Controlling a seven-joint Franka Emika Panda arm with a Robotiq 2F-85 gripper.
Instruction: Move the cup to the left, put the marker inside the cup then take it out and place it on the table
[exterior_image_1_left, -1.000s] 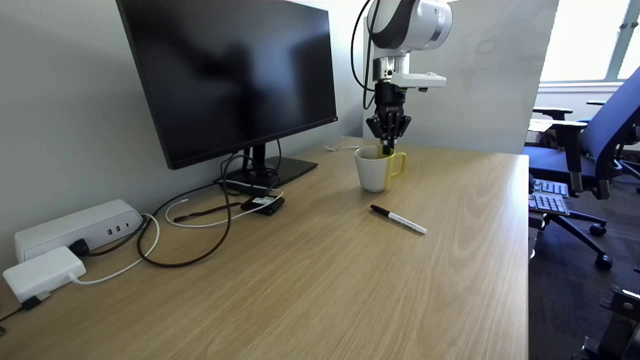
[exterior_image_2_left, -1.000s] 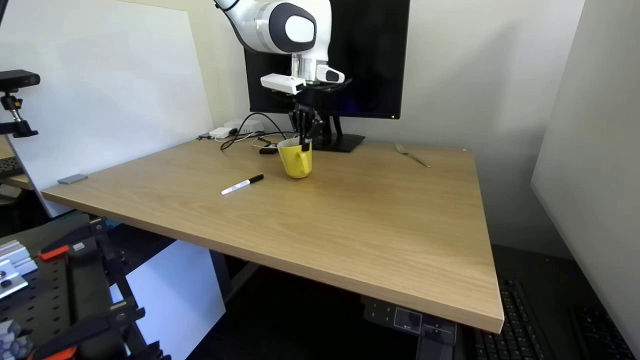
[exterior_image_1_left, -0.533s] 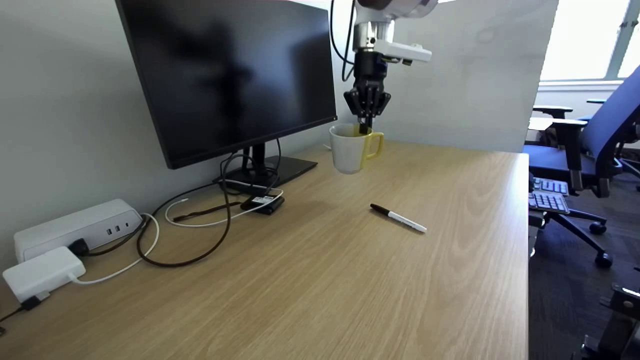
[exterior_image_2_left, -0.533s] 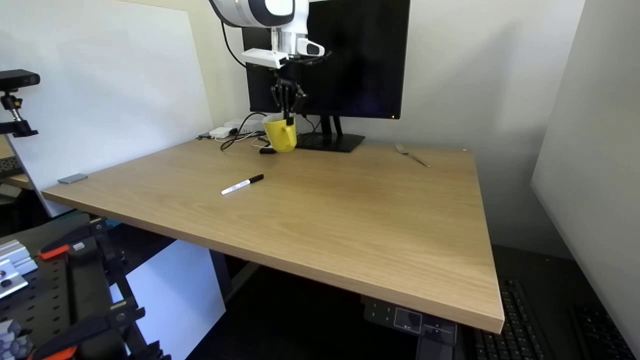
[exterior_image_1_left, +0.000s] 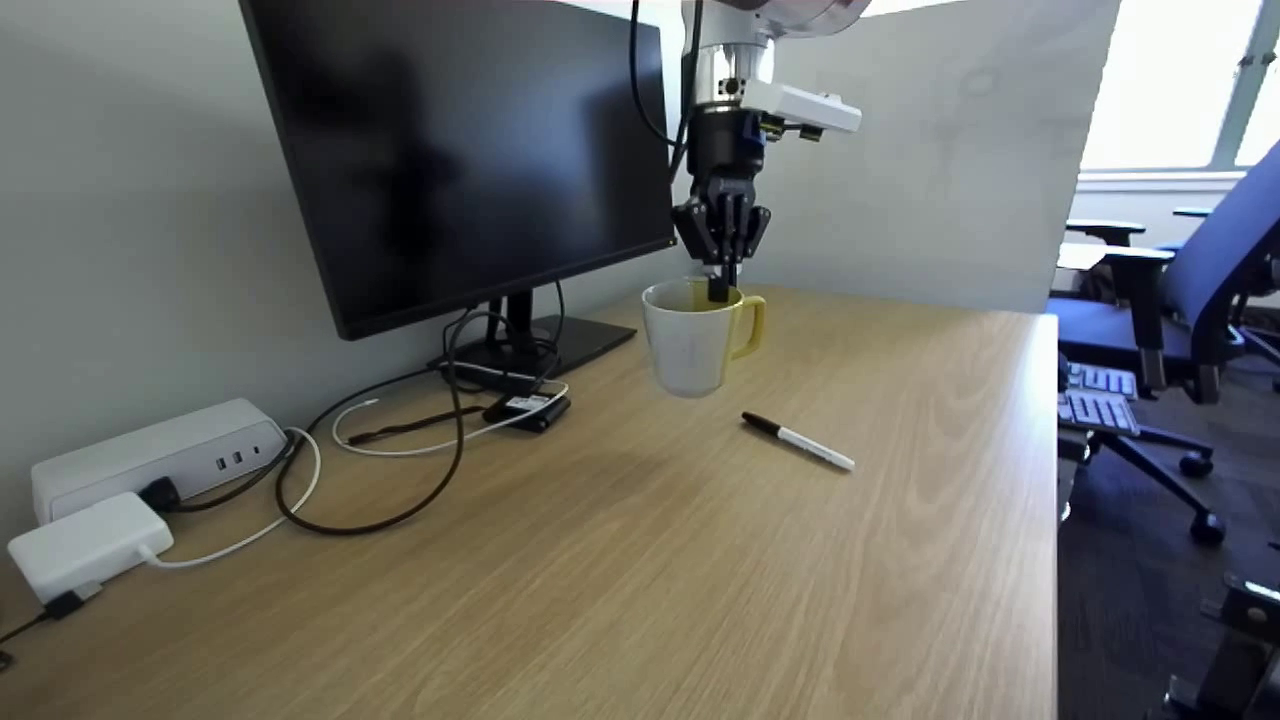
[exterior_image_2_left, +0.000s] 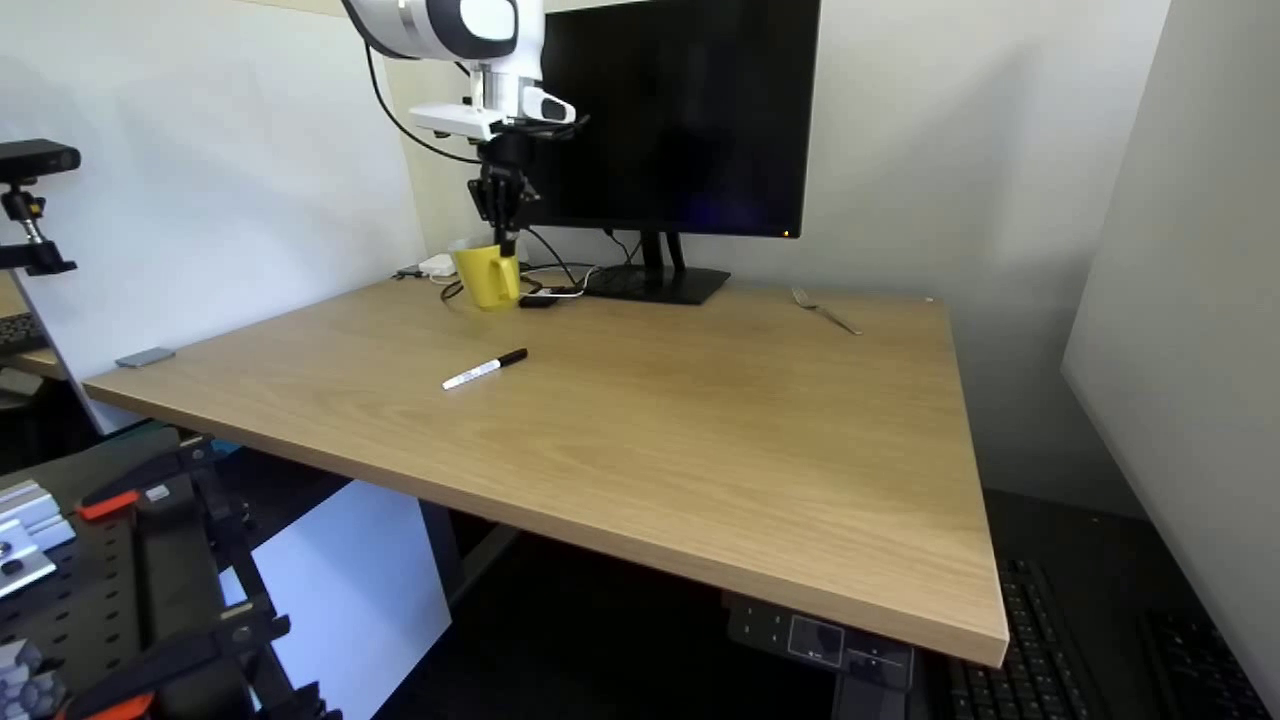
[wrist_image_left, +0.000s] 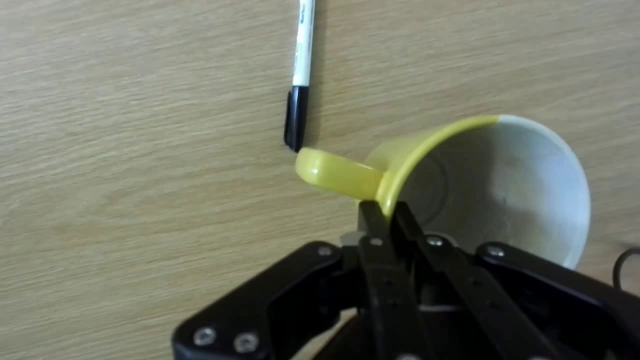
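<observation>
The cup (exterior_image_1_left: 685, 350), white with a yellow handle side, is held at the rim beside its handle, mouth up; its base hangs above the wood-grain bench (exterior_image_2_left: 700, 420). The marker (exterior_image_1_left: 798, 441), white-barrelled and black-capped, lies flat on the bench, apart from the cup, cap end nearer it.

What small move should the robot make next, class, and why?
Probably lower the cup gently onto the table. The cup seems to hang above it, pinched by the claw near the handle, and the marker lies on the table, so the claw likely needs freeing before fetching it.
</observation>
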